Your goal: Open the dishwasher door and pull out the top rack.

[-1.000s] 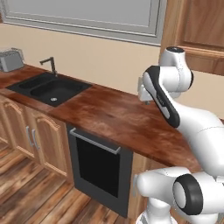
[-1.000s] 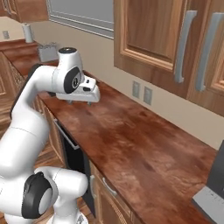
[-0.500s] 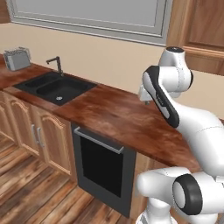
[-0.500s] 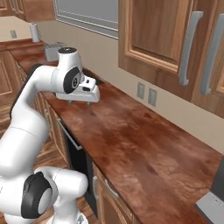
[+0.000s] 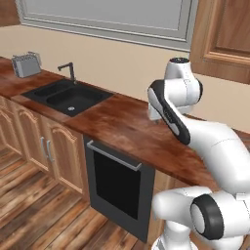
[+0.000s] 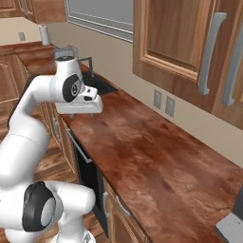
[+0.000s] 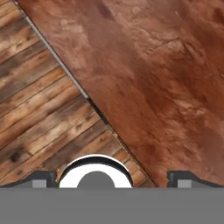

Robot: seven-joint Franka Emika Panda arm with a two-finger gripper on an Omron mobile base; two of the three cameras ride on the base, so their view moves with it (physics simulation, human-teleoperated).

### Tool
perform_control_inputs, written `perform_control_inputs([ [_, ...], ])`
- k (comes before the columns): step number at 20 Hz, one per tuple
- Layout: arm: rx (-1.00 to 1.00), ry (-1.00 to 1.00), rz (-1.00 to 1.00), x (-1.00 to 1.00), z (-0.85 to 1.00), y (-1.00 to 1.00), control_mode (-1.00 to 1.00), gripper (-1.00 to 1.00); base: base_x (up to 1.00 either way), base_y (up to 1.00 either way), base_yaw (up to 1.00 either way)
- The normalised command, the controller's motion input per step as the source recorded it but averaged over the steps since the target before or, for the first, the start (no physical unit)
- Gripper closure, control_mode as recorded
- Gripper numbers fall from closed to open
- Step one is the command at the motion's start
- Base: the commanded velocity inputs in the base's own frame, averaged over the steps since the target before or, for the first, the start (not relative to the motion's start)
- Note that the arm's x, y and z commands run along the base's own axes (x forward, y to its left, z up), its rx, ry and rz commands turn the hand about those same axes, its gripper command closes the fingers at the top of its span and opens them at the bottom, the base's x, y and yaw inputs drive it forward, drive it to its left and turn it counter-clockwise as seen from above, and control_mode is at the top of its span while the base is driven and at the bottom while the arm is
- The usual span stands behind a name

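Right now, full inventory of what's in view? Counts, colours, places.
dishwasher door: 1, black with grey bar handle, shut, under the counter right of the sink
counter: 1, reddish-brown, runs along the wall
sink: 1, black, set in the counter, dark faucet behind it
toaster: 1, silver, far left end of the counter
lower cabinet doors: brown wood, under the sink, left of the dishwasher door
upper cabinets: brown wood, long grey handles, on the wall above the counter
window: 1, grey frame, above the sink
wall outlets: 2, grey, below the upper cabinets
floor: brown wood planks
arm: 1, white with dark joints
gripper: 1, dark tips wide apart, above the counter edge
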Motion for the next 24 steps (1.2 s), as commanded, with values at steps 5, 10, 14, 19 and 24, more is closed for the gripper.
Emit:
perform_control_inputs([
  [5,-0.49,0.06,0.19,0.27,-0.8,1.0,-1.0,-1.0,0.0,0.0,0.0],
  [10,-0.5,0.17,0.14,0.31,-0.74,1.0,-1.0,-1.0,0.0,0.0,0.0],
  [14,-0.36,0.25,0.1,0.28,-0.52,0.87,-1.0,-1.0,0.0,0.0,0.0],
  [19,-0.22,0.45,0.0,0.29,-0.64,0.7,-1.0,-1.0,0.0,0.0,0.0],
  [24,-0.19,0.39,0.0,0.66,-0.79,0.2,-1.0,-1.0,0.0,0.0,0.0],
])
